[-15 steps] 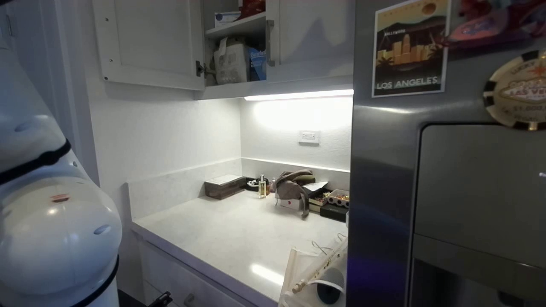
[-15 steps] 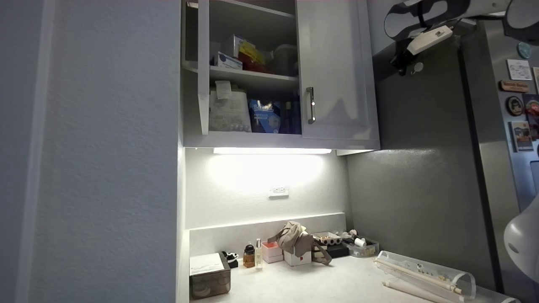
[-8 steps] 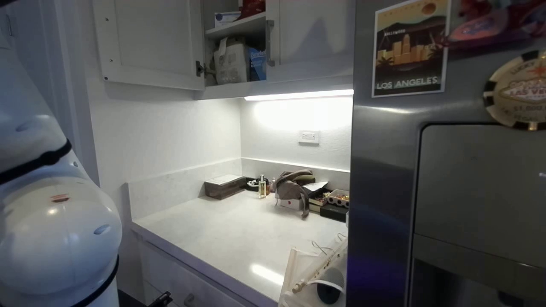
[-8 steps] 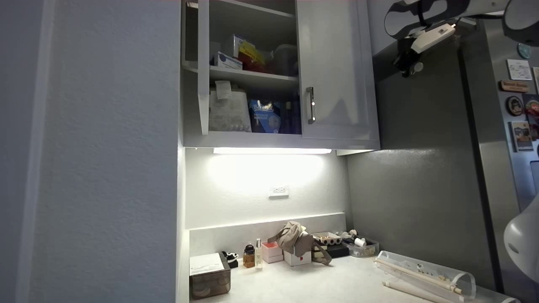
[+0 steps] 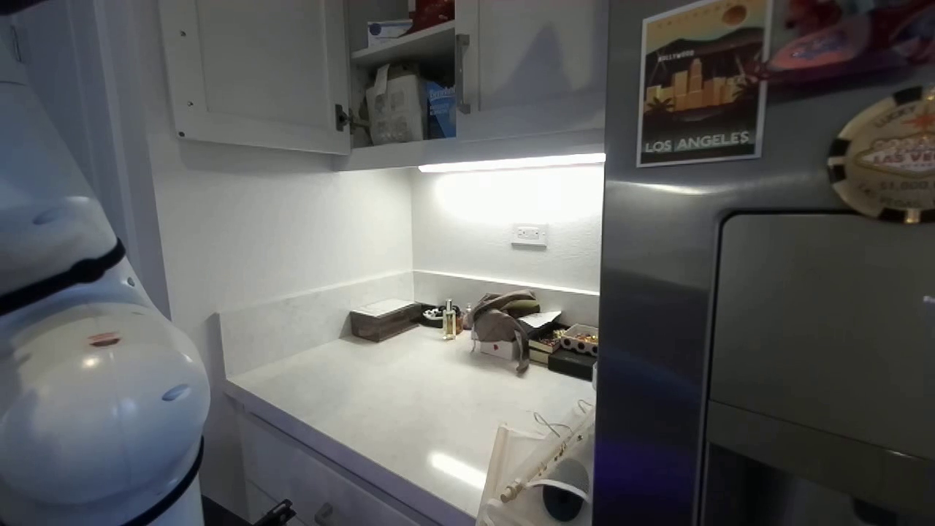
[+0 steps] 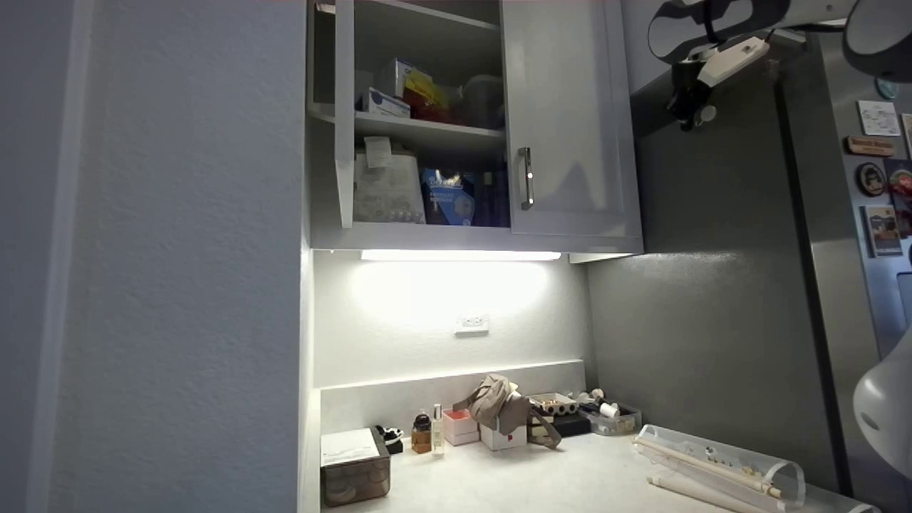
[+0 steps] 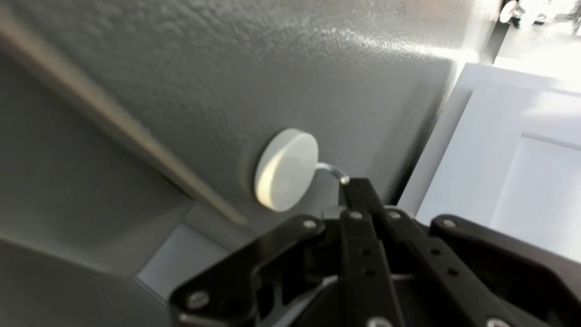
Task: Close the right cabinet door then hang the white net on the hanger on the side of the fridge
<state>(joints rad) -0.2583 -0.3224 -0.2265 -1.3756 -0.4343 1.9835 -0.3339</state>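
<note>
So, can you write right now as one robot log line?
jaws: shut, near hanger on fridge, touch unclear; right cabinet door: closed; left cabinet door: open; white net: can't make out

Fridge (image 5: 654, 307) had a brushed stainless-steel front, kinda satiny, but its side panel (image 7: 204, 91) showed a pebbly, rough skin with some sheen. Right cabinet door (image 6: 570, 121) looked smooth and mostly matt, its handle (image 6: 529, 178) shiny metal. The hanger (image 7: 288, 170) was a glossy, plastic-looking disc with a metal wire hook (image 7: 333, 170). Pincer (image 7: 357, 182) was low-sheen black, couldn't tell metal from plastic, with bright metal screws (image 7: 198, 299). Desk (image 5: 350, 394) was smooth, stone-like and pretty glossy. Brown bundle (image 6: 495, 406) looked like soft, wrinkled cloth; robot arm shell (image 5: 102, 409) was slick and shiny.
</note>
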